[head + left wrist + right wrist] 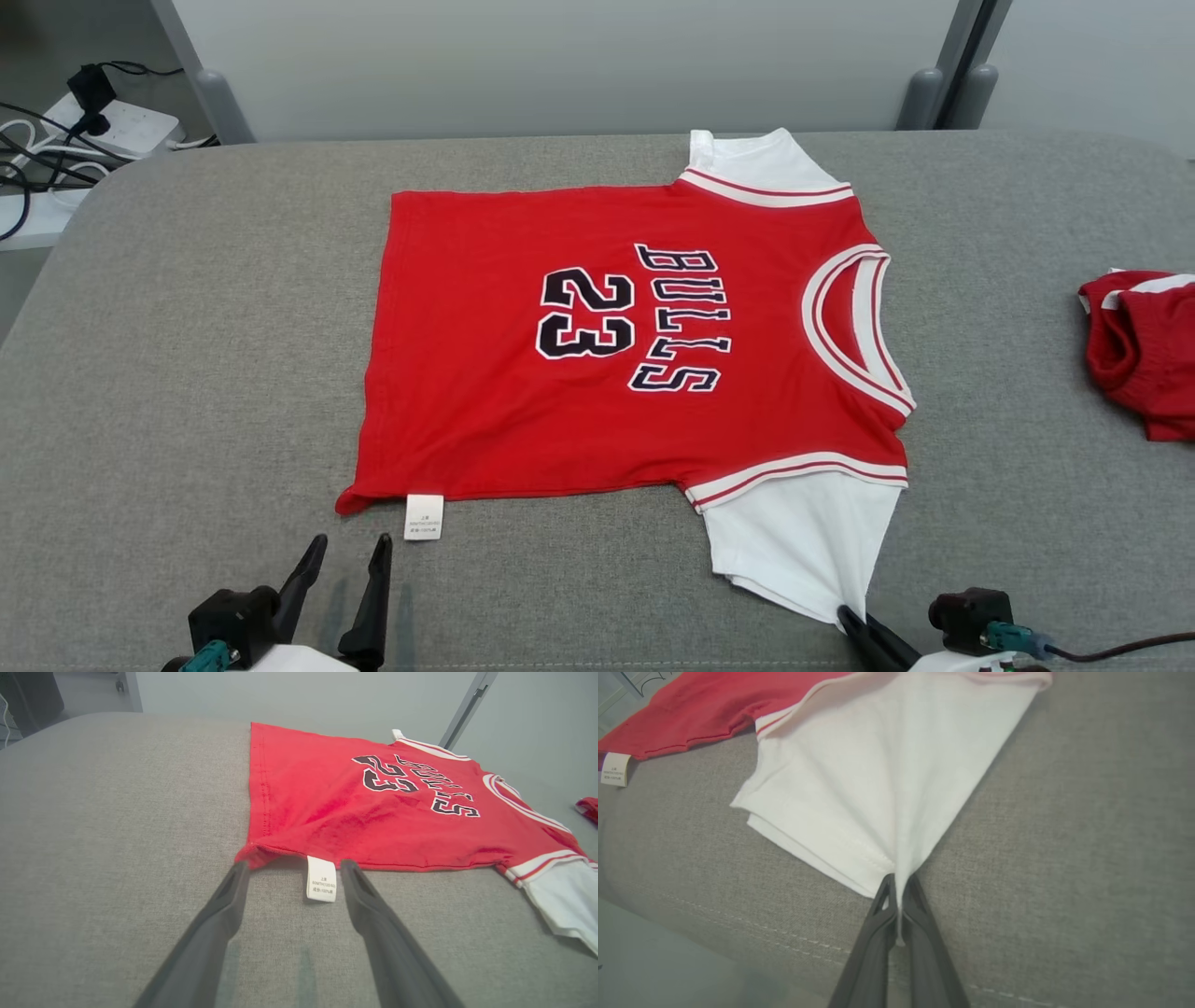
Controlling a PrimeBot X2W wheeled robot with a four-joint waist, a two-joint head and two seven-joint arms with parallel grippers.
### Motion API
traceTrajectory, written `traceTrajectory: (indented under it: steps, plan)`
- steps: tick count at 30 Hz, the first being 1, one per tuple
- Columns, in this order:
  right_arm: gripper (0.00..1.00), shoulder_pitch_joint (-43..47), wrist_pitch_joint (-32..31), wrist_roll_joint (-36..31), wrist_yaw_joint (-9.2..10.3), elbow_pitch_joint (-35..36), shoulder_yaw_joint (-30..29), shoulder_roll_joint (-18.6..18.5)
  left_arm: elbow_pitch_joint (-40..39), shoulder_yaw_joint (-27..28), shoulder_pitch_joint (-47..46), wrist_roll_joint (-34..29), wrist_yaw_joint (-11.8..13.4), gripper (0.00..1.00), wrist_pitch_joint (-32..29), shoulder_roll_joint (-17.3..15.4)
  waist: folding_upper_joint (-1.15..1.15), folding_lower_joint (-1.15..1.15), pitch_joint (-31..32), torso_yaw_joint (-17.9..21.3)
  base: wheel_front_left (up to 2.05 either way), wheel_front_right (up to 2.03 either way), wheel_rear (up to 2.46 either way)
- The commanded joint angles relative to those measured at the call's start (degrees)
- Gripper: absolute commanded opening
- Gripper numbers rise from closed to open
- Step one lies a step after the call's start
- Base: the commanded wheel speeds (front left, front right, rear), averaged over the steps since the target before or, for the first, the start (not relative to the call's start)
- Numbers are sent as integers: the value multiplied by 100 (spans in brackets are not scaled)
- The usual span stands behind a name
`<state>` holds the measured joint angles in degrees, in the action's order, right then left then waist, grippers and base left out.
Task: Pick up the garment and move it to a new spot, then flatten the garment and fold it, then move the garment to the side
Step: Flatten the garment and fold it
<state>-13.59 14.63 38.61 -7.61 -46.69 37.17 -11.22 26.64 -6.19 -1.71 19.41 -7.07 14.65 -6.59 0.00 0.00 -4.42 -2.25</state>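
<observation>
The red jersey [597, 373] lies flat, chest up, midway across the grey padded surface [187, 327], its near white sleeve [803, 546] pinched at the tip by the closed right gripper [899, 882]. The left gripper [352, 543] stands open just short of the near hem corner [359, 499], with the care label [321, 878] between its fingers. I judge it should close on both layers there before the two grippers lift evenly.

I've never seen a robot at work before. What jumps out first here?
A bright red jersey printed BULLS 23 lies flat in the middle of the grey table. At the near right, the right tool is pinched shut on the corner of its white sleeve, while the left tool stands open at the near left, by the hem's care label.
</observation>
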Motion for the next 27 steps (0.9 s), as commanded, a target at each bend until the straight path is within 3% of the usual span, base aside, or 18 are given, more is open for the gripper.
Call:
traceTrajectory:
  steps: [1,7,14,27]
  plan:
    - [0,99,-72,48,12,7,126,-184,-124,161,-289,28,-42,100,35,-93,0,0,-6,53,0,0,0]
    - [0,146,-120,255,12,250,252,-543,61,-17,-444,-20,-42,100,35,-176,0,0,-26,242,0,0,0]
    - [0,125,-172,338,12,360,329,-635,447,-191,-621,-240,-42,100,35,-334,0,0,-77,328,0,0,0]
    - [0,-73,-169,284,12,438,403,-701,1492,-669,-1491,-1402,-22,100,35,-1024,0,0,-367,433,0,0,0]
